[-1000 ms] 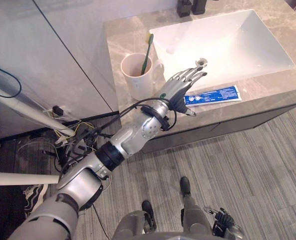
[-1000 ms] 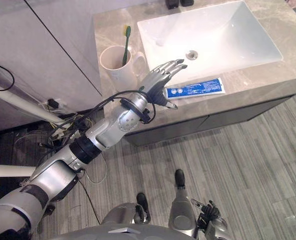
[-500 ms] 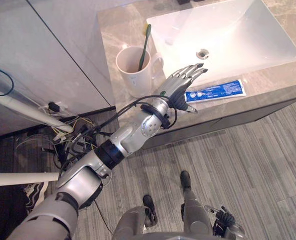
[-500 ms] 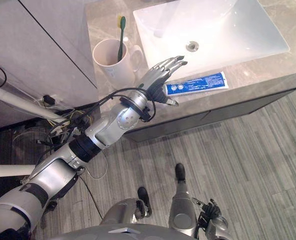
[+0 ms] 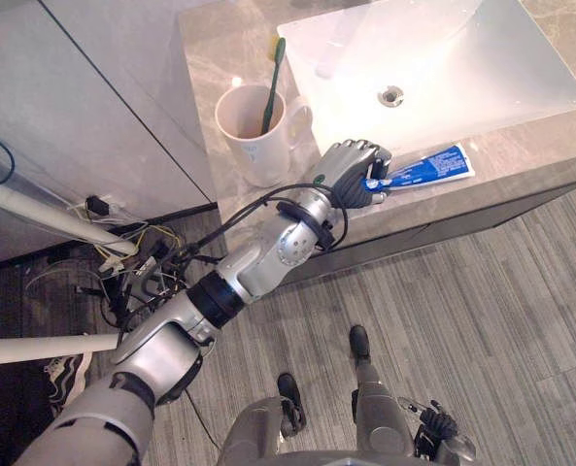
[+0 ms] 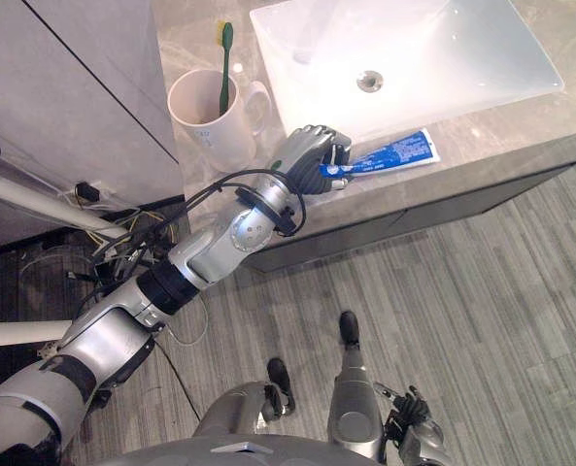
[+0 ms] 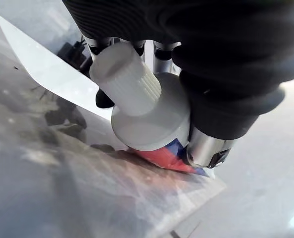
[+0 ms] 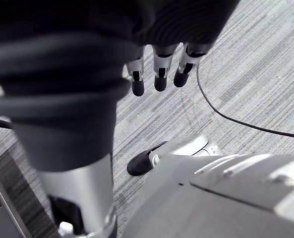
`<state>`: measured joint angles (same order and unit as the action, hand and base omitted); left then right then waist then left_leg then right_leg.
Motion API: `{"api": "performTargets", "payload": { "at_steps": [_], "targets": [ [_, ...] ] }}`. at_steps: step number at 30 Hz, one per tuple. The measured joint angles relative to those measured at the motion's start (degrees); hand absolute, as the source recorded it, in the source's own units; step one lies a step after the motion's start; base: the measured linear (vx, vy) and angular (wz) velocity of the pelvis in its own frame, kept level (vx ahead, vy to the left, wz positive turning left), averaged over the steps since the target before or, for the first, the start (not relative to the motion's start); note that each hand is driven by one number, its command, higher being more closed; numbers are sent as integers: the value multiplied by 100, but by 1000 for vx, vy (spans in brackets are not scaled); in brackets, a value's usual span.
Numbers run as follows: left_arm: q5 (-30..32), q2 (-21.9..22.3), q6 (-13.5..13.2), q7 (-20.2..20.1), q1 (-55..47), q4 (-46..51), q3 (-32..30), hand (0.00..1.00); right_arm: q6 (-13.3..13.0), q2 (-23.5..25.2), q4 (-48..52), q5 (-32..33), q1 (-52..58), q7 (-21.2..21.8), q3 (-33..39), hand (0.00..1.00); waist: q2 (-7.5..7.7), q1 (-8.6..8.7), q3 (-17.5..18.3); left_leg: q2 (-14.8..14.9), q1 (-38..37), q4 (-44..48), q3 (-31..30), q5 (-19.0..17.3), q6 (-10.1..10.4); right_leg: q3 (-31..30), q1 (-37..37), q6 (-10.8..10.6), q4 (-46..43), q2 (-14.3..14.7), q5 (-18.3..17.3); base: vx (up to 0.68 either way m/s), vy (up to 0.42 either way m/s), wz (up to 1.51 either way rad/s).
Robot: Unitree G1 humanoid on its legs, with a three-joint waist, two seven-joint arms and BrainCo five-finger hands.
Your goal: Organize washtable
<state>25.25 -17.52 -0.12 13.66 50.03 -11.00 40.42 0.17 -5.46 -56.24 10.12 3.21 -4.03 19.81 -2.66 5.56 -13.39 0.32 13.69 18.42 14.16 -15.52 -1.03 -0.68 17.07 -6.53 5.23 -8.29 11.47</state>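
Left hand and tube at the counter, seen from the head camera and both wrists.

The left arm reaches up from the lower left to the front strip of the grey stone counter [image 5: 208, 58]. There the left hand [image 5: 351, 175] is closed on the cap end of the blue tube [image 5: 428, 165]. I see its fingers [image 6: 312, 141] curled over the top of the tube and the thumb tucked beneath.

In the left wrist view the white ribbed cap [image 7: 127, 84] juts out of the grip. The thumb [image 7: 206, 144] is pressed against the tube's shoulder, and the red and blue body sits close to the stone below. I cannot tell whether that end rests on the counter or is just off it.

The tube runs along the strip between the white sink [image 5: 482, 58] and the counter's front edge, its flat tail pointing to the robot's right. The drain [image 5: 391, 95] lies in the basin just beyond the hand.

A pale mug [image 5: 252, 136] stands upright on the counter just left of the sink, near the hand but apart from it. A green toothbrush [image 5: 271, 83] leans inside it, head up.

The right hand [image 6: 404, 413] hangs low at the robot's right. Its wrist view shows the fingers [image 8: 160, 74] relaxed, side by side and holding nothing, above the striped grey floor [image 8: 256, 69].
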Motion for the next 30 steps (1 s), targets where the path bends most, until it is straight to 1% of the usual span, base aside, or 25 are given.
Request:
{"api": "performTargets", "payload": {
  "at_steps": [11,15,17,20,21,25,28,30],
  "targets": [
    [-1,151,6,-60,-1,-25,20,100,-1,0,-6,4,0,-43,-7,0,1,-1,-1,0,0,6,-16,0,0,9,-11,0,0,-1,0,0,0,0],
    [-77,169,-1,-83,-15,0,176,100,0,1,-5,5,1,-43,-1,0,1,-2,-1,5,-38,28,-80,0,0,70,-95,1,0,-2,-1,2,-3,7],
    [-541,127,-11,-259,-114,191,380,100,1,1,2,5,4,-42,0,0,1,-24,-1,5,-92,28,-128,0,0,124,-175,3,0,-7,-4,-13,5,10],
    [-949,105,-20,-461,-381,567,554,100,2,-2,36,5,22,-39,-6,0,2,-80,2,4,-122,31,-154,0,0,148,-221,10,0,-10,-11,-6,3,4],
    [-1118,100,-34,-528,-472,748,646,100,6,-7,146,5,91,-39,-58,0,2,-144,4,4,-140,25,-154,0,0,148,-236,10,0,-9,-11,0,0,0],
    [-1374,-66,-70,-642,-558,1138,635,100,-2,-17,862,7,366,38,-373,0,7,-152,65,5,-296,-35,-188,3,-3,170,-376,13,1,-1,-21,0,0,0],
    [-1597,-156,-140,-672,-562,1448,523,100,-7,-15,1321,34,629,179,-471,0,25,-180,301,-2,-311,-85,-198,24,-32,188,-375,12,1,-4,-21,8,0,1],
    [-1618,-191,-223,-682,-581,1702,351,100,-6,-18,1642,242,830,305,-539,0,70,-200,441,-8,-418,-156,-205,48,-49,214,-445,12,1,-2,-21,35,-5,1]
  ]
}}
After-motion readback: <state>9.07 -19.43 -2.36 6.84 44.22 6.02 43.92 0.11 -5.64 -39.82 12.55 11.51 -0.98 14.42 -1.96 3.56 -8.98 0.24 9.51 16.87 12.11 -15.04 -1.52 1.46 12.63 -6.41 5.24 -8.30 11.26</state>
